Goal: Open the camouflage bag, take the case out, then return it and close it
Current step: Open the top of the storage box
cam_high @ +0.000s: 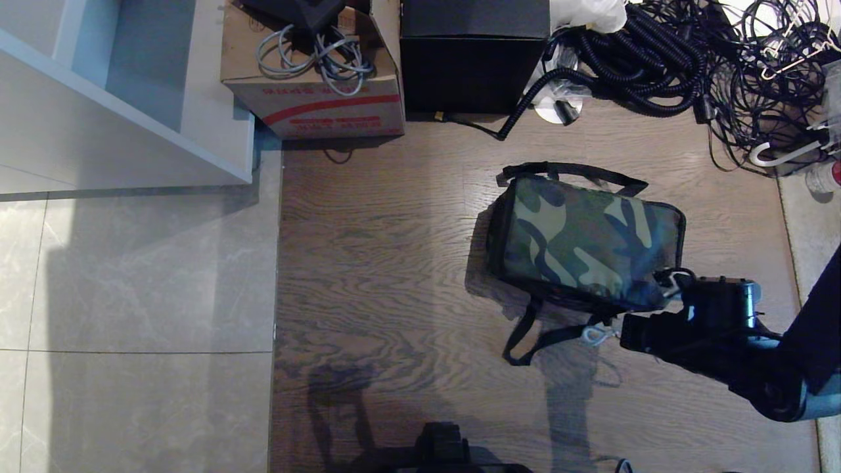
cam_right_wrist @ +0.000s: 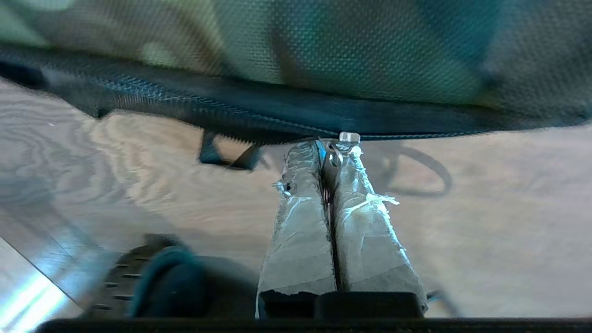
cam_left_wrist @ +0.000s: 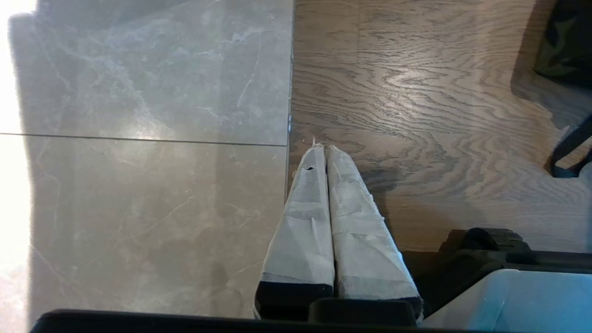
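Here, in the head view, you see the camouflage bag [cam_high: 585, 243] lying flat on the wooden floor [cam_high: 381, 263], right of centre, with its black straps [cam_high: 525, 335] trailing toward you. Your right tool [cam_high: 670, 284] reaches in from the lower right and meets the bag's near right corner, where the pale zipper pull [cam_high: 669, 281] sits. Beyond the bag stand a cardboard carton [cam_high: 315, 92] with grey cables in it, a black box [cam_high: 473, 56] and a heap of black cords [cam_high: 690, 59]; a white shelf unit [cam_high: 125, 92] stands over the grey tiles [cam_high: 131, 295] at the left.

In the left wrist view, your left tool [cam_left_wrist: 325, 148] hangs over the seam between tile and wood, well apart from the bag [cam_left_wrist: 566, 41], its white-taped fingers [cam_left_wrist: 305, 217] pressed together with nothing between them.

In the right wrist view, your right tool [cam_right_wrist: 334, 150] is pinched tight on the zipper pull [cam_right_wrist: 340, 148] at the bag's black zip edge [cam_right_wrist: 277, 115], with the camouflage fabric [cam_right_wrist: 323, 46] just beyond.
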You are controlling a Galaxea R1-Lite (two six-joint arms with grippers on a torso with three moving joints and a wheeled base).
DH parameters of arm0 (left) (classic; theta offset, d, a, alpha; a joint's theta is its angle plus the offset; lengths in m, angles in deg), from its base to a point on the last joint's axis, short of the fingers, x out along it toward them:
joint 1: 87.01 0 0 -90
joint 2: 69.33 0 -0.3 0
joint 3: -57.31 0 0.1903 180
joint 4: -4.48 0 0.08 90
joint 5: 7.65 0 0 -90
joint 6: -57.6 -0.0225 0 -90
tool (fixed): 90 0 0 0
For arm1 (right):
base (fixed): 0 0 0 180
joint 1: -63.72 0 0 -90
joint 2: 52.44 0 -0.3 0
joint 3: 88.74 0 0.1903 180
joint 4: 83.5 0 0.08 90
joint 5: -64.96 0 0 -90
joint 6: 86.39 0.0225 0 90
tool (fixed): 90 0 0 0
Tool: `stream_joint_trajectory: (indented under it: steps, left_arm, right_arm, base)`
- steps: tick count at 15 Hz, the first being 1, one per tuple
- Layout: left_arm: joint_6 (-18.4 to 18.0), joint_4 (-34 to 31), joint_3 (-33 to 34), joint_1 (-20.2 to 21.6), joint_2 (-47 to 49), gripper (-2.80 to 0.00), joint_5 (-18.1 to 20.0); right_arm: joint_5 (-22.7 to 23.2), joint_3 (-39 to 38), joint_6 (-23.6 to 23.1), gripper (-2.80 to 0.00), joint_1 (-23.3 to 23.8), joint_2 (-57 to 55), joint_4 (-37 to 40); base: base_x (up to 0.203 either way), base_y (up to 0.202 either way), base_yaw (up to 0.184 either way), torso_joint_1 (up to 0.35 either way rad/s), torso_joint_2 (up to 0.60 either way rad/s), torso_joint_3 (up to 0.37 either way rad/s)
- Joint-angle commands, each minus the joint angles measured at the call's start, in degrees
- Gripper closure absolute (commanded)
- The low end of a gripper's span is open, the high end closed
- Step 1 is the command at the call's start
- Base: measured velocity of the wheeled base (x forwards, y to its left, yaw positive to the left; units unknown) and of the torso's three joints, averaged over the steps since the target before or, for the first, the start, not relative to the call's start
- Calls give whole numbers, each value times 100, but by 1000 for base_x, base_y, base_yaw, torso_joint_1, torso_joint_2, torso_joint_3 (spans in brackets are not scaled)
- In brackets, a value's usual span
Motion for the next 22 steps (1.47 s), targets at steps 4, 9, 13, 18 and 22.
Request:
stream_joint_trajectory:
  steps: [4, 9, 13, 18, 22]
  left_arm:
    - [4, 0, 0, 0, 0, 0, -2]
    - [4, 0, 0, 0, 0, 0, -2]
    - [4, 0, 0, 0, 0, 0, -2]
    - [4, 0, 0, 0, 0, 0, -2]
    - [4, 0, 0, 0, 0, 0, -2]
  right_arm:
    - [-506, -176, 171, 0, -118, -63, -144]
    - [526, -175, -1361, 0, 1126, 174, -38]
    - [1152, -93, -2521, 0, 1749, 364, 684]
    - [1130, 292, -2966, 0, 2058, 207, 717]
    - [1145, 380, -3089, 0, 2080, 52, 725]
  base:
    - [0, 0, 0, 0, 0, 0]
    - [0, 0, 0, 0, 0, 0]
    - [0, 0, 0, 0, 0, 0]
    - [0, 0, 0, 0, 0, 0]
    - [0, 0, 0, 0, 0, 0]
